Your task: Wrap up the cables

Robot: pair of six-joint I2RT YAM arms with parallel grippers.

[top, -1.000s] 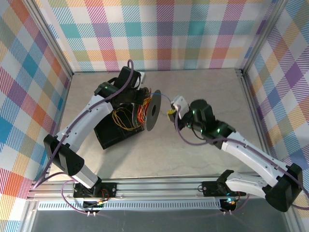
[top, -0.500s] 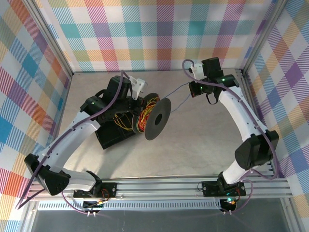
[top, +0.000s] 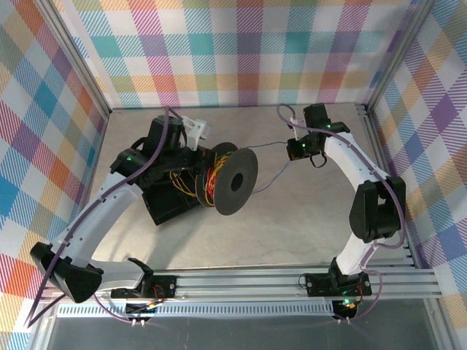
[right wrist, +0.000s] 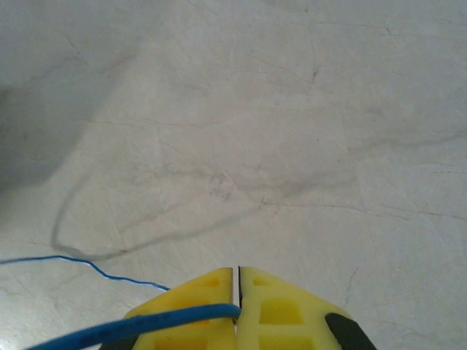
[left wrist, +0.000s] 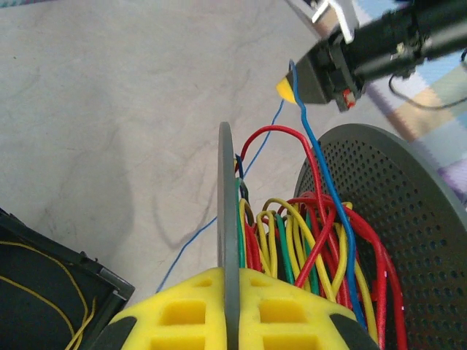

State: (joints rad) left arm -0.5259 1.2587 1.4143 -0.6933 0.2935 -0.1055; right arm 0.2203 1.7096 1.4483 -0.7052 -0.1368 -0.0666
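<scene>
Right gripper (top: 293, 149) nearer, cable (right wrist: 146, 324), spool (top: 235, 182) beside box (top: 166, 206)

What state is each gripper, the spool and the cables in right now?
left gripper: shut on one spool flange.
right gripper: shut on the blue cable.
spool: held up in the air, partly wound.
blue cable: strung from the spool to the right gripper, with a loose length on the table.
wound cables: red, yellow and green, loosely coiled between the flanges.
black box: open.
yellow cables: loose in the black box.
</scene>
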